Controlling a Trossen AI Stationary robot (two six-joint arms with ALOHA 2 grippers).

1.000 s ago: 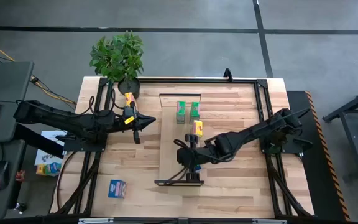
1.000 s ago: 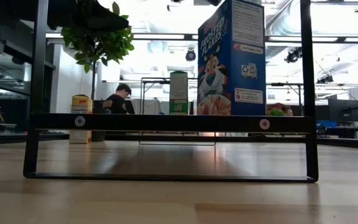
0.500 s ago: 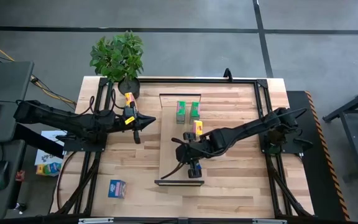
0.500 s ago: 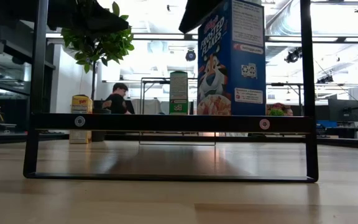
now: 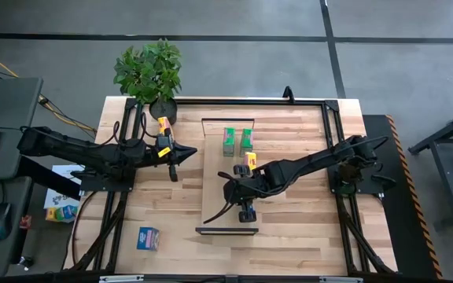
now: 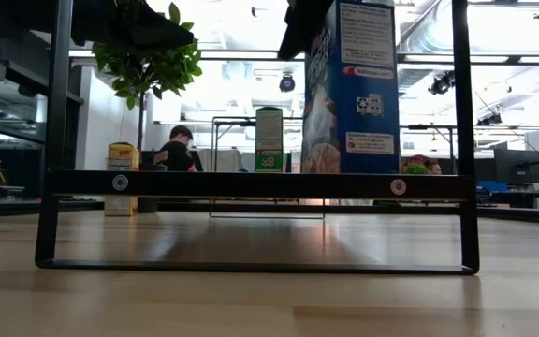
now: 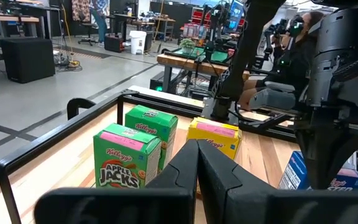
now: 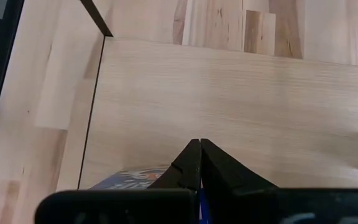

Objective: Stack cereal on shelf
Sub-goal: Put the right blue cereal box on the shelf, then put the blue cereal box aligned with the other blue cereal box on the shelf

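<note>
Since a second ago, the right gripper (image 5: 240,198) has sunk a little lower over the shelf (image 5: 213,189), and the blue cereal box (image 6: 352,89) at the near end has turned, so the low view now faces its narrow side panel instead of the front print. Going from left to right in the high view: a loose blue box (image 5: 149,237) lies on the tabletop (image 5: 305,236) at lower left, well apart from the shelf. Up at upper left a potted plant (image 5: 149,71) stands at the table's corner, with a yellow box (image 5: 163,126) just below it. The left gripper (image 5: 173,169) hangs beside that box over bare tabletop, left of the shelf, its fingers (image 7: 197,163) clenched together on nothing. On the shelf in the middle of the frame, two green boxes (image 5: 237,141) stand side by side near the top end, with a yellow box on the shelf (image 5: 250,161) just below them. The right gripper sits over the lower half of the shelf, its fingers (image 8: 194,160) pinched tight with nothing between them, the blue cereal box directly beneath. In the low view a person (image 6: 175,150) sits in the room beyond the table.
</note>
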